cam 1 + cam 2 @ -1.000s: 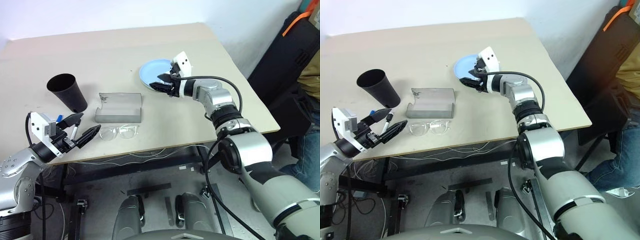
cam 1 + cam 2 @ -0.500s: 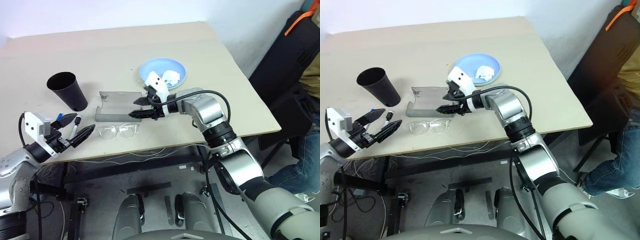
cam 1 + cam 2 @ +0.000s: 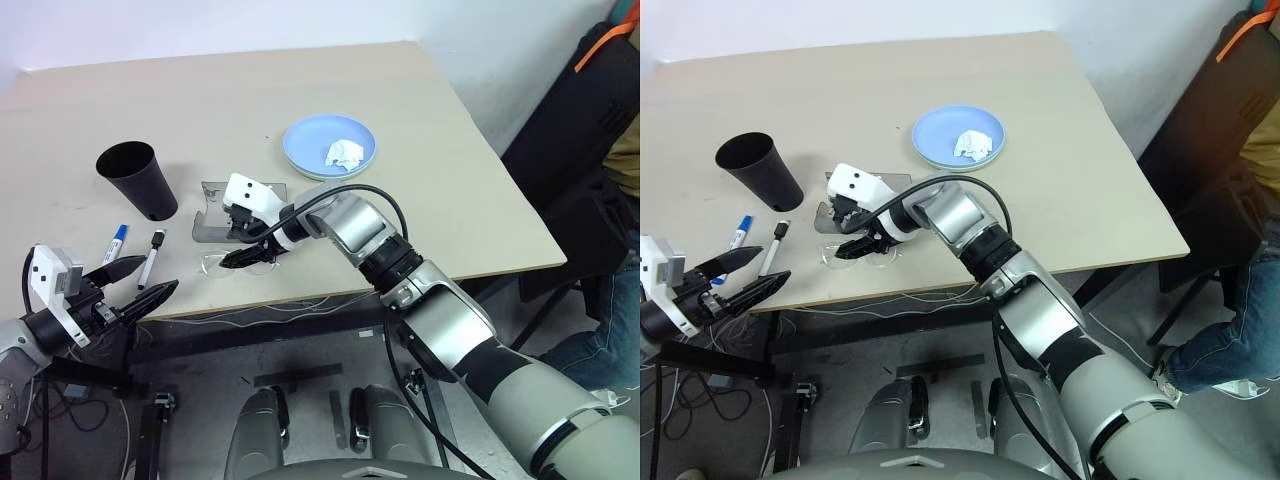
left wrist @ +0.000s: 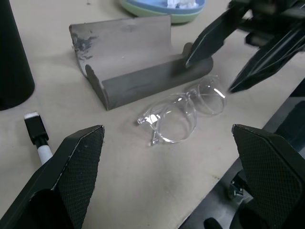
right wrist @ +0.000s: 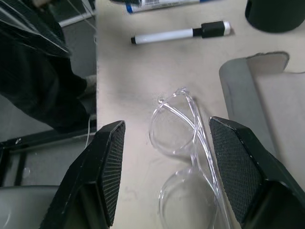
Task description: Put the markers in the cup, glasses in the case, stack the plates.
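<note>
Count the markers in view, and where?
2. Both lie on the table in front of the cup, near the front edge: the blue-capped marker and, beside it on the case's side, the black-capped marker. None looks hidden.

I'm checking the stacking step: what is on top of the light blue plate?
A crumpled white tissue lies on the light blue plate. A pale green rim peeks out beneath it, so the plates look stacked. What the tissue covers cannot be seen.
</note>
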